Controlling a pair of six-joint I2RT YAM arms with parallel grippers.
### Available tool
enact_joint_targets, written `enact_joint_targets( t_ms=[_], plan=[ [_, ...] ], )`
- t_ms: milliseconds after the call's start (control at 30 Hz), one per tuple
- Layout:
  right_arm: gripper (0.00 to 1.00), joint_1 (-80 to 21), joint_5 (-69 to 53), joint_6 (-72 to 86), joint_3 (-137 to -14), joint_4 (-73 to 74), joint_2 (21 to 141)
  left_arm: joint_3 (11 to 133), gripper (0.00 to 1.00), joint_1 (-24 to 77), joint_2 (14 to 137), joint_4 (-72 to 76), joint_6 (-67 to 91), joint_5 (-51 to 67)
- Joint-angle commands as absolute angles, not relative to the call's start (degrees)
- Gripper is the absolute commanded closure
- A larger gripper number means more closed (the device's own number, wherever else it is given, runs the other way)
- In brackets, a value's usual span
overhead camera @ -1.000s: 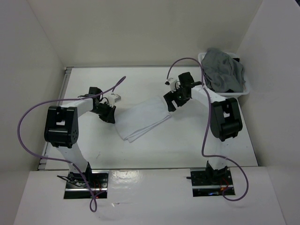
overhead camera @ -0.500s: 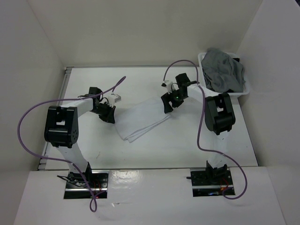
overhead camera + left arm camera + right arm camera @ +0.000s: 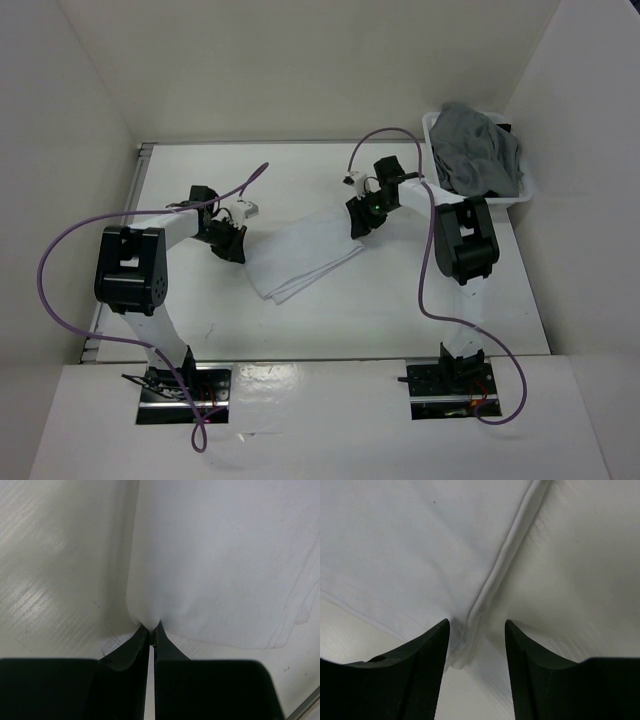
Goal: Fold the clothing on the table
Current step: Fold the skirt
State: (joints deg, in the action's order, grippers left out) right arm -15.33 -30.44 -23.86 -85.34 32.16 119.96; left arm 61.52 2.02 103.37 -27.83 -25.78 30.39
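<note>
Two corners look the best holds on this limp, light garment (image 3: pixel 305 255): left gripper (image 3: pixel 151 630) pinches the nine-o'clock one; right gripper (image 3: pixel 476 632), jaws parted, straddles the two-o'clock one.

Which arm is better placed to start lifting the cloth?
Left. The left gripper is shut on a corner of the cloth; the right gripper only straddles the hem, jaws apart, gripping nothing.
</note>
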Motion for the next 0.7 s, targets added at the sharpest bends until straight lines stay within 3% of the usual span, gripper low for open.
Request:
enact_joint_targets(
  t_ms=[0,467,533,667],
  plan=[
    [0.49,-15.0,-31.2,-23.5,-86.0,32.9,122.4,62.2,0.97,1.8,105.0,-28.7,-28.1,31.6],
    [0.75,-17.8,-29.7,-22.4,-87.1,33.4,125.1,62.2,0.98,1.8,105.6,-28.2,-28.1,32.1],
    [0.8,-18.4,-29.7,-22.4,-87.6,33.9,125.6,62.2,0.98,1.8,105.6,-28.7,-28.1,32.1],
    [1.0,-18.9,-28.0,-21.9,-88.2,33.9,125.1,62.2,0.98,1.8,105.6,-28.7,-28.1,32.1]
  ],
)
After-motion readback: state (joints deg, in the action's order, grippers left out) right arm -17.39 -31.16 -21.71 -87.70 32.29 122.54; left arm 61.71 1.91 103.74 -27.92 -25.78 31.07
